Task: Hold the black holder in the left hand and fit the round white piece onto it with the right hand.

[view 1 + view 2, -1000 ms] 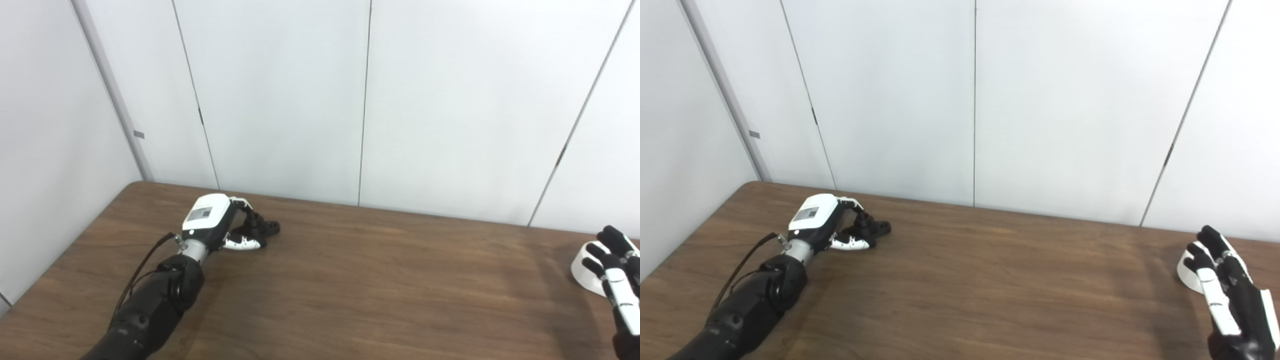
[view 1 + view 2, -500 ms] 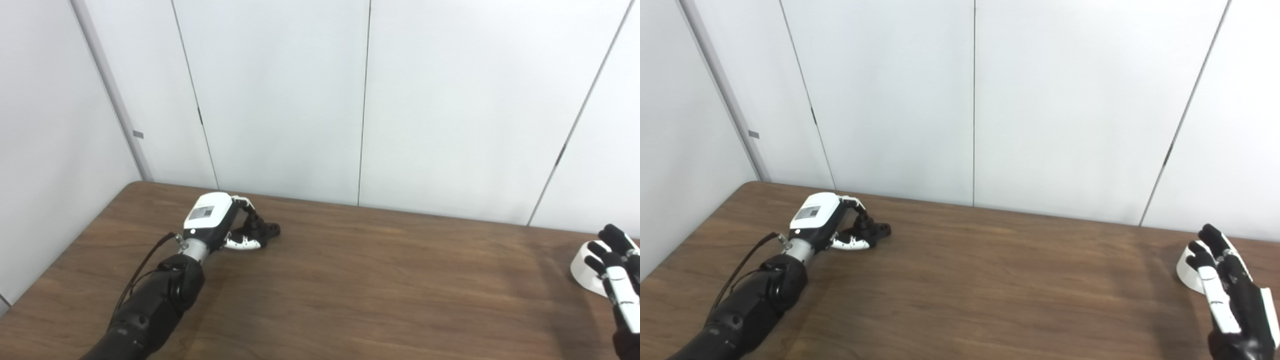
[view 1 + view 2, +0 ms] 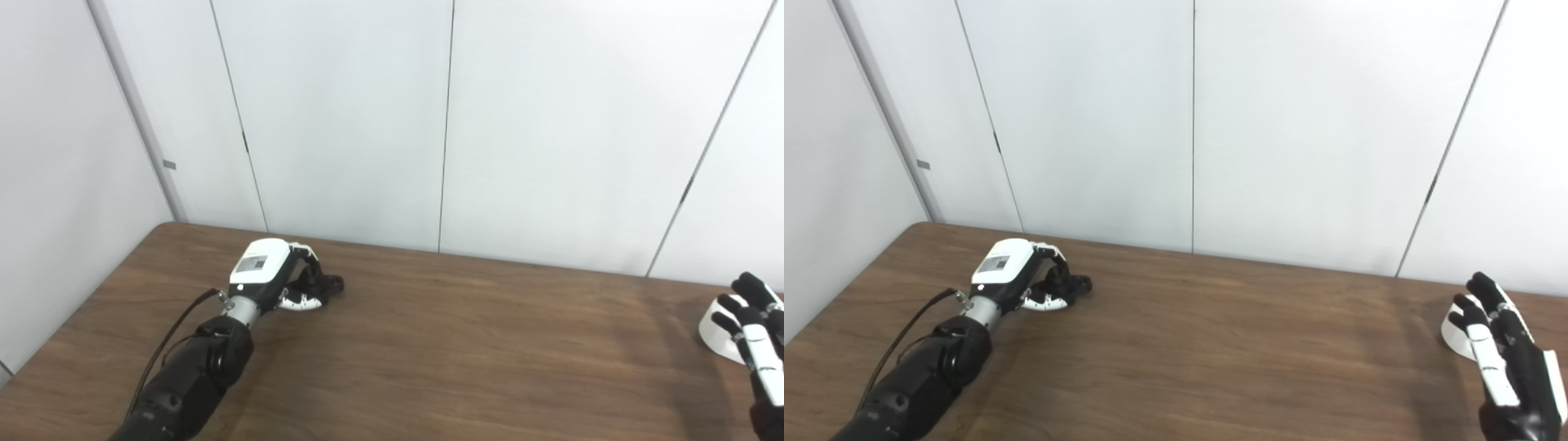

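My right hand (image 3: 1497,355), fingers spread and empty, sits just in front of round white piece (image 3: 1454,334); left hand (image 3: 269,278) fingers curled around black holder (image 3: 324,285) on counter (image 3: 459,355)

Dark brown wood-grain table top (image 3: 1213,343) with lighter streaks. Small black plastic holder (image 3: 1072,283) — solid black. Round white piece (image 3: 1454,331) plain white. Left hand (image 3: 1013,278) white-backed with a grey label, black fingers; right hand (image 3: 1503,361) black with white strips. Pale grey wall panels (image 3: 1304,122) — dark seams.
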Robot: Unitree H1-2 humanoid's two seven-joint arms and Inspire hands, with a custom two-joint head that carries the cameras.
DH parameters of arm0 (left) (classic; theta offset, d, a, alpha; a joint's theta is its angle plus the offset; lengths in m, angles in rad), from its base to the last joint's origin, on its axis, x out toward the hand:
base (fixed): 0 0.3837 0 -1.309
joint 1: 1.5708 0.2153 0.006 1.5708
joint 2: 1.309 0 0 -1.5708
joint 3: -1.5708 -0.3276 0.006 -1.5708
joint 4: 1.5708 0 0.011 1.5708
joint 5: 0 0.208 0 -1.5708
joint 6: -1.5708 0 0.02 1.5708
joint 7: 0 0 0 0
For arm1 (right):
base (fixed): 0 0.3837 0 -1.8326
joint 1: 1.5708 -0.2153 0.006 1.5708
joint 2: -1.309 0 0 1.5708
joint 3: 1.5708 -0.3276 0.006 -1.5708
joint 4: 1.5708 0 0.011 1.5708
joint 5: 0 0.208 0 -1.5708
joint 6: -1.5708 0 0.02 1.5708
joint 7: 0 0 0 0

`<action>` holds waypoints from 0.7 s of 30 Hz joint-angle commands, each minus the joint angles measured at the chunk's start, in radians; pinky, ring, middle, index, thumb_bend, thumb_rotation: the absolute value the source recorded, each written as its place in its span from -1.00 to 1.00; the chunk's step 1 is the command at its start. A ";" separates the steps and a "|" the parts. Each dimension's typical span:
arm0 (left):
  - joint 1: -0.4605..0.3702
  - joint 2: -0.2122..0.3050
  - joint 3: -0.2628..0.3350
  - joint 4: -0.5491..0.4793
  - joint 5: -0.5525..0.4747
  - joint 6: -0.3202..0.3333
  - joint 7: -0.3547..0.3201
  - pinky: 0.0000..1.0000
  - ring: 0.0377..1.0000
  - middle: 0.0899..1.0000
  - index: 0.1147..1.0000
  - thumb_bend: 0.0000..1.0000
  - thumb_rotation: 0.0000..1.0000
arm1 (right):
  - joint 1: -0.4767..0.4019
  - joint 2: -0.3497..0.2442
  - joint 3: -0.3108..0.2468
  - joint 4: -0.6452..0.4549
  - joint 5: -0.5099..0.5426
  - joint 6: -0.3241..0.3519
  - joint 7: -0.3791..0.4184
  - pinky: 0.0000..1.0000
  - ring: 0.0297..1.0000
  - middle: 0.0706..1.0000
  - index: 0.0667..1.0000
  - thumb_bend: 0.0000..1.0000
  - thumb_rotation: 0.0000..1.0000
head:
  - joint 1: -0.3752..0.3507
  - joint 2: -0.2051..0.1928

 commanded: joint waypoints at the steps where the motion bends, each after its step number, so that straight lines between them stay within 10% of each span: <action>1: -0.017 0.002 0.007 -0.033 -0.002 0.006 -0.007 0.49 0.54 0.36 -0.02 0.81 -0.72 | -0.036 -0.020 -0.001 -0.035 0.008 -0.026 0.011 0.64 0.71 0.78 0.72 -0.26 0.26 | -0.002 0.002; 21: -0.013 -0.006 0.010 -0.026 0.007 -0.011 0.011 0.46 0.52 0.31 -0.08 0.83 -0.82 | -0.034 -0.017 0.007 -0.058 -0.021 -0.013 0.000 0.64 0.70 0.78 0.71 -0.26 0.29 | -0.014 0.007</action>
